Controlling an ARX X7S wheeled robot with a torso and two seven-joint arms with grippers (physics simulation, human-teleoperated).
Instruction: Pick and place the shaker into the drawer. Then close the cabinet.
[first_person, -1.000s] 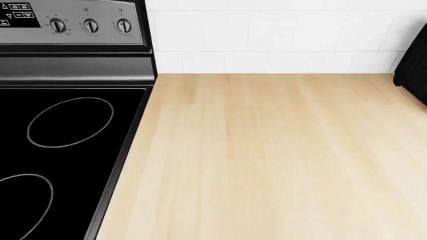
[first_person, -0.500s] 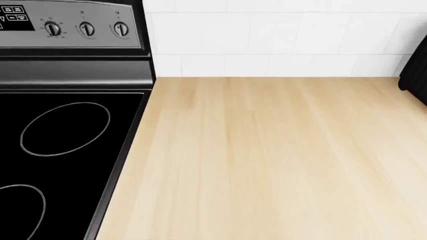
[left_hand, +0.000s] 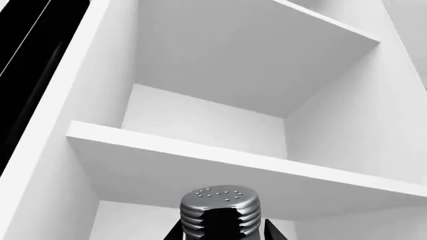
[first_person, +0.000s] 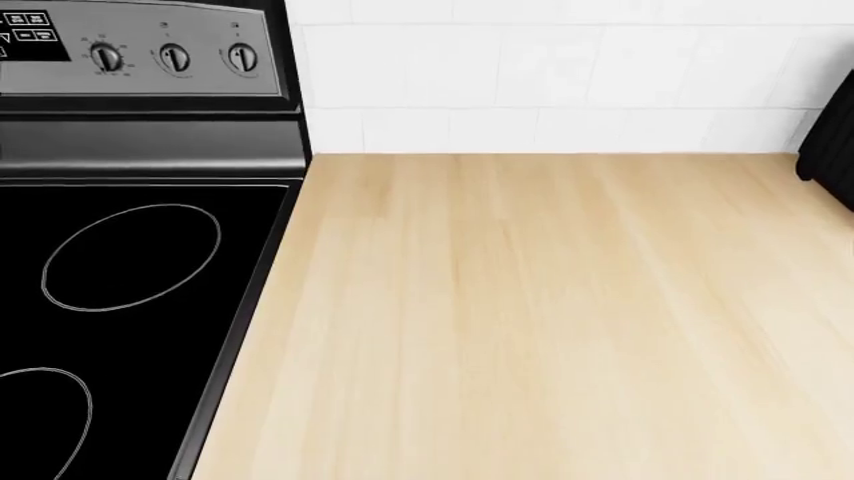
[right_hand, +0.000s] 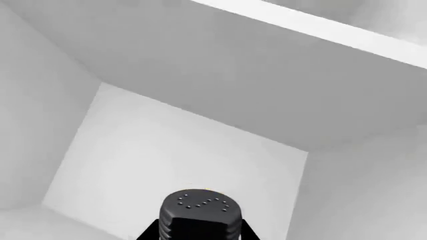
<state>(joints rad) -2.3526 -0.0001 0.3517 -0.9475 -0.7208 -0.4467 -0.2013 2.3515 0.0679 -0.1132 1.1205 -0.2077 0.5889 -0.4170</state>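
Inside white shelved cabinet (left_hand: 220, 165), small silver-grey ribbed-cap metal shaker (left_hand: 219, 210) sits between dark fingers (left_hand: 175, 233) of left gripper (left_hand: 220, 235), apparently clamped. Right gripper state: apparently holding a dark shaker. Wooden counter (first_person: 561, 320) beside black stove (first_person: 120, 300).

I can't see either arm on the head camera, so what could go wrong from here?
1. The head view shows only the stove and countertop, with no drawer, so placement depends on the wrist views alone.
2. In the left wrist view the shaker sits close under a white shelf; moving toward it could knock the cap.
3. Only the cap shows, so the hold on it cannot be checked; it might slip.
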